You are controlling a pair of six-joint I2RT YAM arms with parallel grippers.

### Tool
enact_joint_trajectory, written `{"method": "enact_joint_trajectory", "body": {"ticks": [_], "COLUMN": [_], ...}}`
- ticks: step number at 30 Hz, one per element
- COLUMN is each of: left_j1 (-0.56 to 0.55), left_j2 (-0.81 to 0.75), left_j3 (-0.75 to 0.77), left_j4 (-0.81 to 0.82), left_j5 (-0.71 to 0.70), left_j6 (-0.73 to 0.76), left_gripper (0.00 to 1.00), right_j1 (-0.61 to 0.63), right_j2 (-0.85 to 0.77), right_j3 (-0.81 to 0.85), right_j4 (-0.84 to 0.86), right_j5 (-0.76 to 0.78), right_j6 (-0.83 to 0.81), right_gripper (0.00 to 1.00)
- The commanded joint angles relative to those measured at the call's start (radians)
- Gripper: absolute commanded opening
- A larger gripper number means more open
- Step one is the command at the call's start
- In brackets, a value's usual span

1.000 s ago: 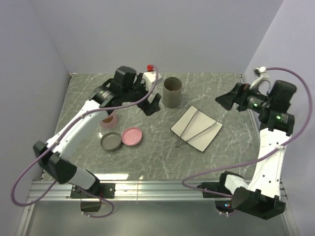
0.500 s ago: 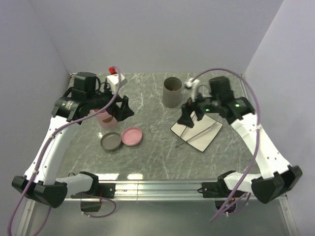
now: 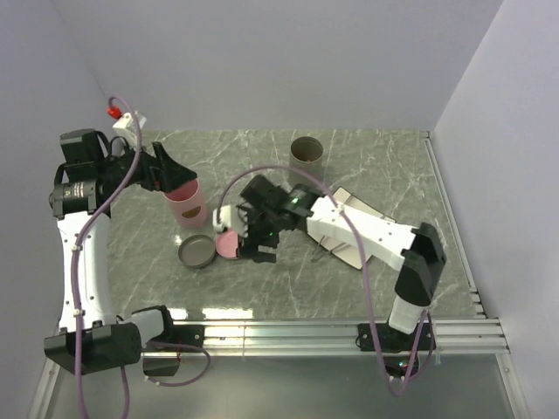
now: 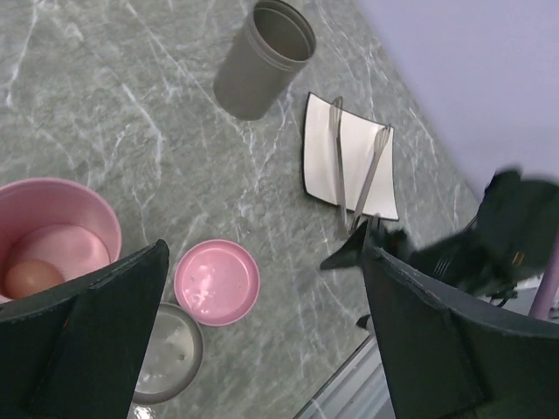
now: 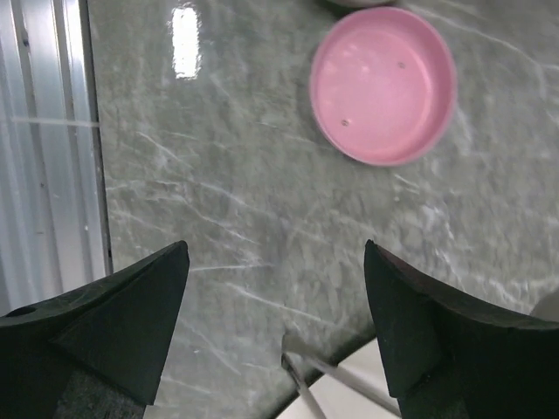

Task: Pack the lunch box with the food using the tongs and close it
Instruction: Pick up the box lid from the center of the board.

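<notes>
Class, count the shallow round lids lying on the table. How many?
2. The pink lid lies near the middle of the table; the grey lid sits just left of it. None seems hidden.

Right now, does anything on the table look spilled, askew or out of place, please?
Nothing stands out. The pink container and grey container stand upright, the pink lid and grey lid lie flat, and the tongs rest on the white plate, joined end just overhanging.

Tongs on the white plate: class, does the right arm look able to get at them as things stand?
Probably yes. The tongs lie bare on the white plate, nothing on top, and the right pincer hangs open just past them by the pink lid; it would only need to draw back.
</notes>
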Motion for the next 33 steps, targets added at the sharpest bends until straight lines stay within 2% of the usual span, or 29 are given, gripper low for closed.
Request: {"method": "enact_joint_trajectory", "body": {"ticks": [1, 6, 9, 16, 29, 33], "left_j1": [0.068, 0.076, 0.080, 0.092, 0.092, 0.094], "left_j2": [0.007, 0.009, 0.004, -0.001, -0.010, -0.010], "left_j3": [-0.030, -0.033, -0.050, -0.068, -0.107, -0.116], "left_j4": [0.090, 0.095, 0.107, 0.121, 0.118, 0.124], "left_j5": [0.126, 0.107, 0.113, 0.150, 0.188, 0.184], "left_j6": [-0.117, -0.124, -0.135, -0.144, -0.140, -0.141], "left_gripper": [0.99, 0.99, 0.99, 1.00, 0.99, 0.99], "right_j1": [0.048, 0.075, 0.075, 0.078, 0.077, 0.075], "right_j2": [0.041, 0.113, 0.152, 0.204, 0.359, 0.374], "right_j3": [0.040, 0.013, 0.008, -0.030, 0.026, 0.013], "right_j4": [0.039, 0.110, 0.160, 0.231, 0.243, 0.266], "right_j5": [0.067, 0.107, 0.095, 0.058, 0.018, 0.031], "right_j6": [-0.108, -0.188, -0.212, -0.280, -0.283, -0.272], "right_gripper": [0.87, 0.85, 0.81, 0.79, 0.78, 0.74]}}
